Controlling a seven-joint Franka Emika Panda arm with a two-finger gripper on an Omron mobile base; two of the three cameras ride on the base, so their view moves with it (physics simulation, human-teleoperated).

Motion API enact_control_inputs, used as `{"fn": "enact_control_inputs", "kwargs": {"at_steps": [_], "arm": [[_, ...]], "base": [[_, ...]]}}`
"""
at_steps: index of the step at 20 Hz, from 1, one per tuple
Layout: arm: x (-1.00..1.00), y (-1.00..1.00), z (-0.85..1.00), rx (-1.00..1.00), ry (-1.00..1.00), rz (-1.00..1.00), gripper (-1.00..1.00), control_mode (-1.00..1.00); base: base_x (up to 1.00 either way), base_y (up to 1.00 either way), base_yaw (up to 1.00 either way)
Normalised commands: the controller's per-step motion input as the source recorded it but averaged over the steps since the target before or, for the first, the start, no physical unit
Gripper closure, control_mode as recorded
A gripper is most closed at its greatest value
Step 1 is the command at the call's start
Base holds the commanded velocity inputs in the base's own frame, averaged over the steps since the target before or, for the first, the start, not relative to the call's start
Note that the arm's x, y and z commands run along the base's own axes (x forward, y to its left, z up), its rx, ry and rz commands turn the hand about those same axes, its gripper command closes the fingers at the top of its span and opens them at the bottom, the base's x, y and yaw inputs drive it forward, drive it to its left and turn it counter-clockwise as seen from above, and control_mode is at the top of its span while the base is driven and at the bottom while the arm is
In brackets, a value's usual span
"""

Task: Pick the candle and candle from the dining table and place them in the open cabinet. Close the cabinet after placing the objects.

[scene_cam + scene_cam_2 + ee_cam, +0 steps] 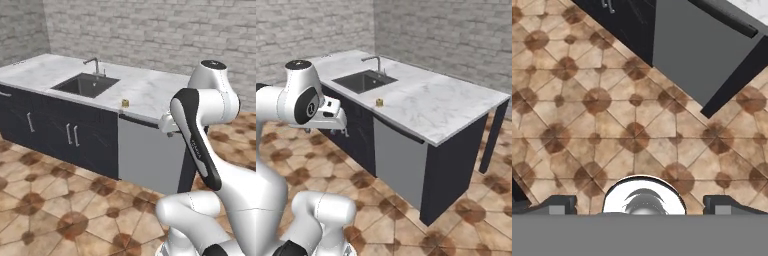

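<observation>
Candle (125,103) (378,102): small, squat, yellowish, apparently a jar type, though too small to confirm. It stands on the white grey-veined marble dining table (150,90) (446,107), near the front edge, just right of the black sink (86,84) (363,81). Gripper (642,206): fingers wide apart, empty, over patterned floor tiles (612,125).

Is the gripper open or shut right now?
Open: in the hand view the gripper's fingertips sit far apart, with floor tiles and a round white and grey part between them.
</observation>
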Motion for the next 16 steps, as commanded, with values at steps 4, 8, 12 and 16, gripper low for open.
{"fn": "enact_control_inputs", "kwargs": {"at_steps": [4,8,12,16], "arm": [[0.0,0.0,0.0,0.0,0.0,0.0,-1.0,1.0],[0.0,0.0,0.0,0.0,0.0,0.0,-1.0,1.0],[0.0,0.0,0.0,0.0,0.0,0.0,-1.0,1.0],[0.0,0.0,0.0,0.0,0.0,0.0,-1.0,1.0]], "base": [[0.44,0.22,-0.27],[0.35,0.25,-0.27],[0.27,0.27,-0.27],[0.25,0.34,-0.29]]}}
